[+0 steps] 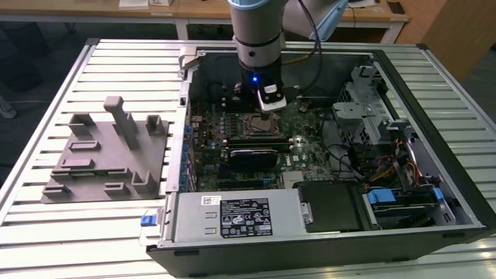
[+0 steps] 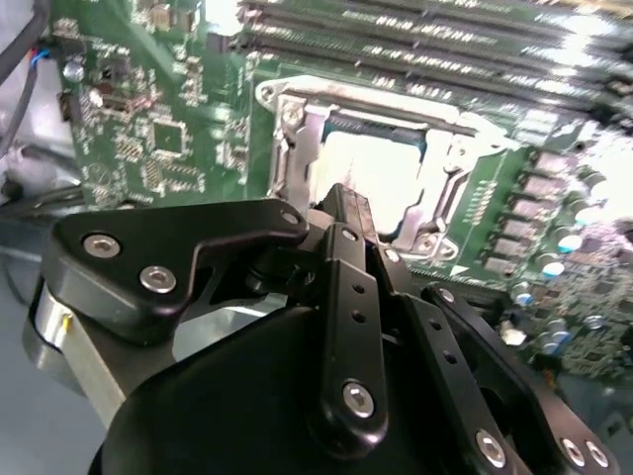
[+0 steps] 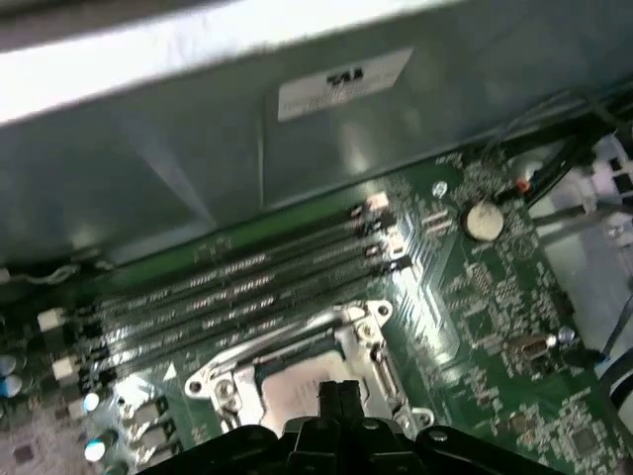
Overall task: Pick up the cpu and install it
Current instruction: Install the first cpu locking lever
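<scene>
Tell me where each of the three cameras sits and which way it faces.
Exterior view: off the arm, above, looking down on the open computer case and grey fixture; the arm and gripper show.
Second wrist view: on the wrist, looking past the gripper at the cpu in its socket.
First wrist view: on the wrist, facing the socket and memory slots; gripper at the frame's edge.
Shared: all three show the socket.

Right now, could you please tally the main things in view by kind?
Computer case: 1
Grey fixture: 1
Socket frame: 1
Cpu: 1
Gripper: 1
Total: 5
</scene>
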`<state>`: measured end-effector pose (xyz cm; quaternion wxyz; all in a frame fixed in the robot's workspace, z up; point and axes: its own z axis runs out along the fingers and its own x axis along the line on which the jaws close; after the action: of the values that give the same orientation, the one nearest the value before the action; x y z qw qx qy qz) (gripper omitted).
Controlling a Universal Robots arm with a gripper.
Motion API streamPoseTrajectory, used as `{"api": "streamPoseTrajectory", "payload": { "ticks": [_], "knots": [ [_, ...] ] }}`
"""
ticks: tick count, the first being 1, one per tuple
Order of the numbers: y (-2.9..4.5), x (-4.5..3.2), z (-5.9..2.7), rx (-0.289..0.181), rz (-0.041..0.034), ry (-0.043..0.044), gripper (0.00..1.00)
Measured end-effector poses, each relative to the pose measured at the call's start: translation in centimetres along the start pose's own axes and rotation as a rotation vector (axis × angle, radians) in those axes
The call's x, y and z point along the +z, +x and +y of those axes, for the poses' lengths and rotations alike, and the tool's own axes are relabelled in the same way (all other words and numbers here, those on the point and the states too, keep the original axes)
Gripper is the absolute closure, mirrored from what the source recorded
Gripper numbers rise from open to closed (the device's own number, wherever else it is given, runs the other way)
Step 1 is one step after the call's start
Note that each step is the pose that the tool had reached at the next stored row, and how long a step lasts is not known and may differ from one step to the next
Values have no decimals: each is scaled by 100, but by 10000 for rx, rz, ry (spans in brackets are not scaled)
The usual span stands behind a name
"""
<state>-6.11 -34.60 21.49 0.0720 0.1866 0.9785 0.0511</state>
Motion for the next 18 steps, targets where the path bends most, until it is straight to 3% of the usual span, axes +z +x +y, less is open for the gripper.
{"api": "streamPoseTrajectory", "payload": {
  "ticks": [2,5,7,13,18],
  "knots": [
    [-9,1,-6,5,182,161,89],
    [-28,3,-13,27,583,385,89],
    [-40,5,-15,41,789,498,89],
    [-47,7,-14,43,813,520,89],
    [-103,17,8,-66,987,586,89]
  ]
}}
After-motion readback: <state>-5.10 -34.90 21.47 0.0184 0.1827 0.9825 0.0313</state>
